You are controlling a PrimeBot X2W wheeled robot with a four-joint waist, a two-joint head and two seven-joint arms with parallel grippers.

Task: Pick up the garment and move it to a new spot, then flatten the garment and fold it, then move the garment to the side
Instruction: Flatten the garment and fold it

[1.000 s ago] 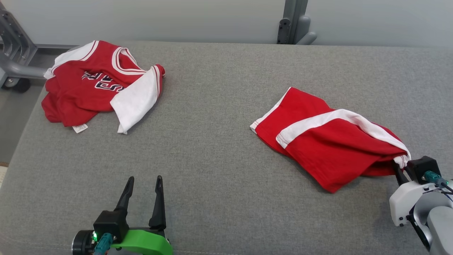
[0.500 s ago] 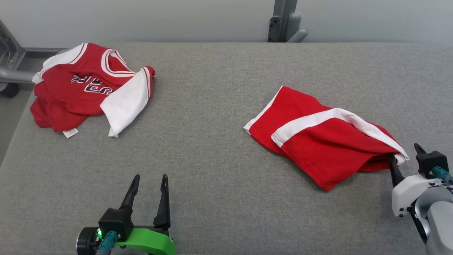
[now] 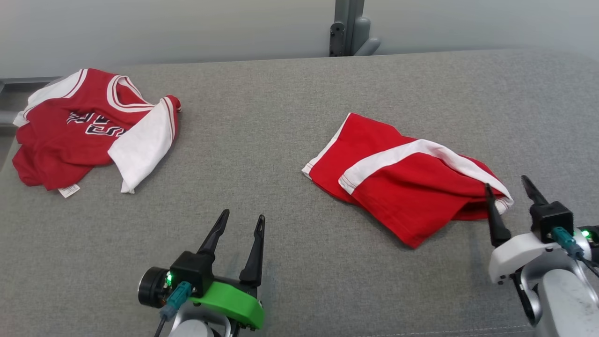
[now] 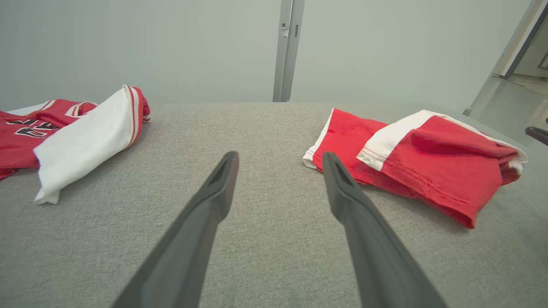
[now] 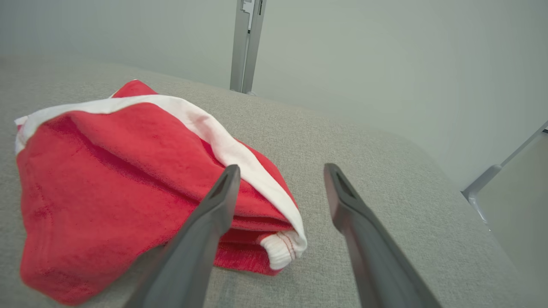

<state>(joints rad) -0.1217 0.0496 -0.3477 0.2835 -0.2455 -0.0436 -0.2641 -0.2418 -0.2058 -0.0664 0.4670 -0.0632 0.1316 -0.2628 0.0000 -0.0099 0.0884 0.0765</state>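
Observation:
The garment [image 3: 402, 182] is a folded pair of red shorts with a white stripe, lying right of the table's middle; it also shows in the left wrist view [image 4: 428, 167]. My right gripper [image 3: 505, 183] stands open at its near right end, its left finger over the white waistband corner [image 5: 282, 250] and nothing held between the fingers [image 5: 281, 167]. My left gripper [image 3: 244, 215] is open and empty over bare table at the lower left, well apart from the garment [image 4: 279, 156].
A red and white jersey [image 3: 89, 131] lies crumpled at the far left of the grey fabric table [image 3: 281, 140]. A grey post [image 3: 348, 28] stands behind the table. The table's right edge [image 5: 454, 188] runs well to the right of my right gripper.
My right gripper has opened and let go of the garment's end, which now rests on the table. The head camera has turned, shifting the whole scene leftward.

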